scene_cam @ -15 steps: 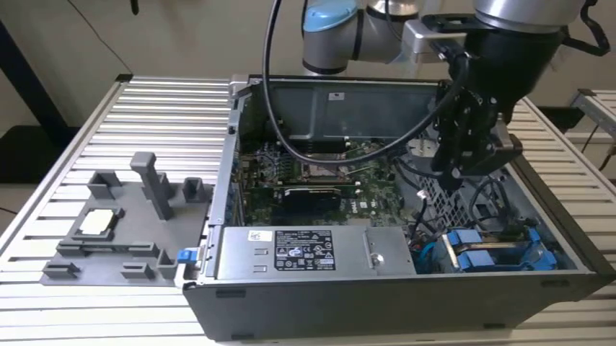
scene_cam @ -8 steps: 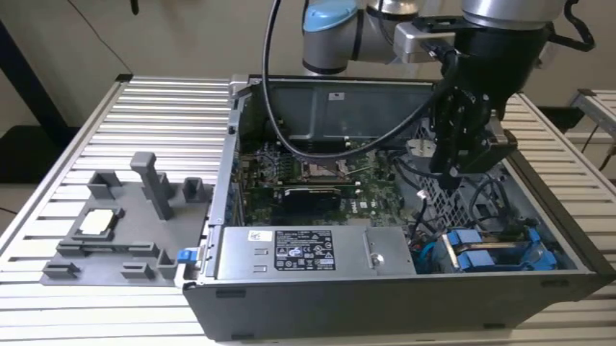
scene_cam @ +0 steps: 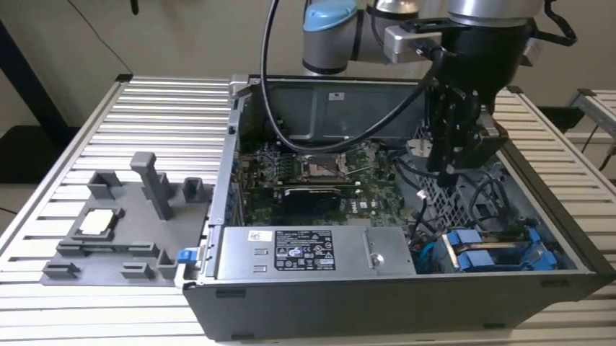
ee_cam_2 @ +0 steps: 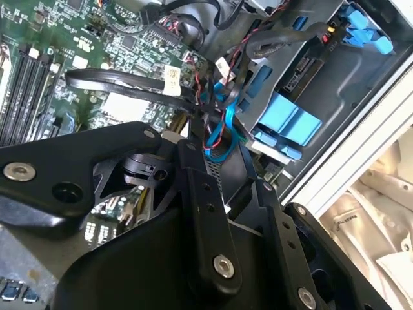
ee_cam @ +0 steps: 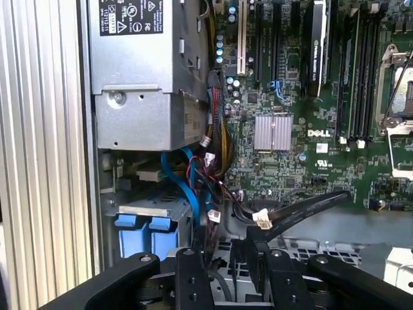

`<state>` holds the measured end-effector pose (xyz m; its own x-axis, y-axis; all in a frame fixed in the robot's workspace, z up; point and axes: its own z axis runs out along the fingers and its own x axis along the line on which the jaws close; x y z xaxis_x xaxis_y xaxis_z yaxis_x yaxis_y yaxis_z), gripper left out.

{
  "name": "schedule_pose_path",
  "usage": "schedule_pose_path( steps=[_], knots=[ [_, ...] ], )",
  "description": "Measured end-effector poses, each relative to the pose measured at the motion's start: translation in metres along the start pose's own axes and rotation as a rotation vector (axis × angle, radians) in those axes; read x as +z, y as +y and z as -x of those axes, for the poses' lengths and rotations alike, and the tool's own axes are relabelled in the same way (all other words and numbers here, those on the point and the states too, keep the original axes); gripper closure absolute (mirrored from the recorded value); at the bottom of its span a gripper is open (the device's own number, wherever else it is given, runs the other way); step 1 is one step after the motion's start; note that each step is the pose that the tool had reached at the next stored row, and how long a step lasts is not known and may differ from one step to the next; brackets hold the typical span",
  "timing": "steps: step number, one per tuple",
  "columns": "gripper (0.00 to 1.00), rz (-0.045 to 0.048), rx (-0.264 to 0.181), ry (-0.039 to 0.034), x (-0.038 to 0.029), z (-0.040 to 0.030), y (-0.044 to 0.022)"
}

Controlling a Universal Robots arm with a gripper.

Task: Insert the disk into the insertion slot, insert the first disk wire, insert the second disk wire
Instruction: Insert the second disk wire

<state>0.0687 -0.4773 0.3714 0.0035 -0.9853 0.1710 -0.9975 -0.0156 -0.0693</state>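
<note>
Silver-grey disk in blue plastic carrier [scene_cam: 486,254] sits in the grey sheet-metal insertion slot [ee_cam_2: 345,74], case's 4 o'clock, exterior view. Black gripper [scene_cam: 451,167] hovers at 2 o'clock near a black flat cable [ee_cam: 308,203]; grip state unclear. Probably wire stage: square the plug, push straight.

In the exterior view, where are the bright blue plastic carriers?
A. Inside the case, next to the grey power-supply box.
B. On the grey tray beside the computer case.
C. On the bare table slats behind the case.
A: the blue carriers sit inside the computer case, just to the exterior view's right of the power-supply box.
</note>
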Motion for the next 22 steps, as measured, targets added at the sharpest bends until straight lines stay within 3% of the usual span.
schedule_pose_path(
  steps=[5, 8, 12, 15, 19, 22],
  knots=[
    [0.61, -0.0271, -0.006, 0.0227, 0.0017, 0.0103, 0.0030],
    [0.61, -0.0505, -0.004, 0.0301, 0.0030, 0.0119, 0.0090],
    [0.61, -0.1000, 0.005, 0.0349, 0.0043, 0.0123, 0.0193],
    [0.61, -0.1347, 0.011, 0.0408, 0.0055, 0.0125, 0.0214],
    [0.61, -0.1420, 0.003, 0.0454, 0.0089, 0.0131, 0.0226],
    [0.61, -0.1487, -0.031, 0.0414, 0.0106, 0.0134, 0.0229]
  ],
)
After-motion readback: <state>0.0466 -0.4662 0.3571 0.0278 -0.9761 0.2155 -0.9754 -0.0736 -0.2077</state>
